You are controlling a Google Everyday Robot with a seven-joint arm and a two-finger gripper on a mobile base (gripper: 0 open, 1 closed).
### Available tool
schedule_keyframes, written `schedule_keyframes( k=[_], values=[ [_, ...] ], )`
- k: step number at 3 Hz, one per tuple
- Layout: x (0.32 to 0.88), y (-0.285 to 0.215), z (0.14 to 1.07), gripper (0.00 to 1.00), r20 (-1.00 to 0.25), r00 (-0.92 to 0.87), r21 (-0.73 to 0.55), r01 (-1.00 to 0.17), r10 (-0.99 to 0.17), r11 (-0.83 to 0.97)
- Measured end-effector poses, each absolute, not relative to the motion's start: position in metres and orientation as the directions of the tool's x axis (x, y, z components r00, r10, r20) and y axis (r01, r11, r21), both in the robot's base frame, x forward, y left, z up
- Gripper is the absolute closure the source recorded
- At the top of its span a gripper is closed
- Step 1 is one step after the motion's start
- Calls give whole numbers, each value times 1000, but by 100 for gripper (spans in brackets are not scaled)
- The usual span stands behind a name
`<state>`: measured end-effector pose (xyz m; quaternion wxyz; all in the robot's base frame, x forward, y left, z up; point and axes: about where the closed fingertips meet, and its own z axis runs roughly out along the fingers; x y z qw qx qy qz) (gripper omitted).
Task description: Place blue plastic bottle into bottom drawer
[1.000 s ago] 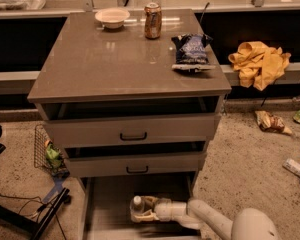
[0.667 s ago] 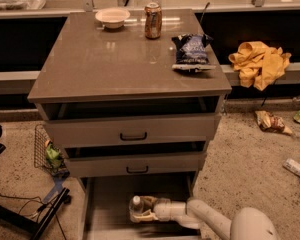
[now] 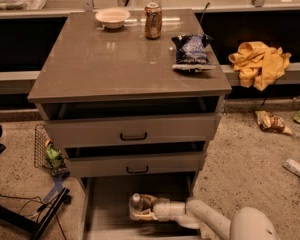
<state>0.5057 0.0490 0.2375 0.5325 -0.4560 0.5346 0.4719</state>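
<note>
Your end effector [image 3: 141,209] is low in the frame, inside the pulled-out bottom drawer [image 3: 109,200], reaching in from the right on the white arm [image 3: 206,217]. Its fingers are opening around the bottle [image 3: 136,202], one on the far side and one on the near side, so it is letting go of it. The bottle's white cap points up toward the cabinet, and its body is mostly hidden by the fingers. You can't tell whether the bottle touches the drawer floor or hangs just above it. It sits near the drawer's middle, with bare grey floor to its left. Above it, the middle drawer [image 3: 135,164] and top drawer [image 3: 132,130] each stick out a little, dark handles facing you. On the bench [image 3: 115,64], a bowl [image 3: 112,17] and a can [image 3: 153,20] stand near the back edge, the can just right of the bowl. A dark chip bag [image 3: 191,51] lies toward the right edge. A yellow cloth [image 3: 260,62] hangs on the ledge right of the bench. A wire basket [image 3: 43,149] stands on the floor to the left, and a snack packet [image 3: 271,122] lies on the floor to the right.
</note>
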Motion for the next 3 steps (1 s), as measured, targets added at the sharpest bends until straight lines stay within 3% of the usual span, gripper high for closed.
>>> schedule_keyframes(
  k=[1,3],
  values=[
    [505,51,238,4,-1000,-18,20,-990,17,136],
    [505,53,238,0,-1000,-19,21,-991,19,134]
  ],
)
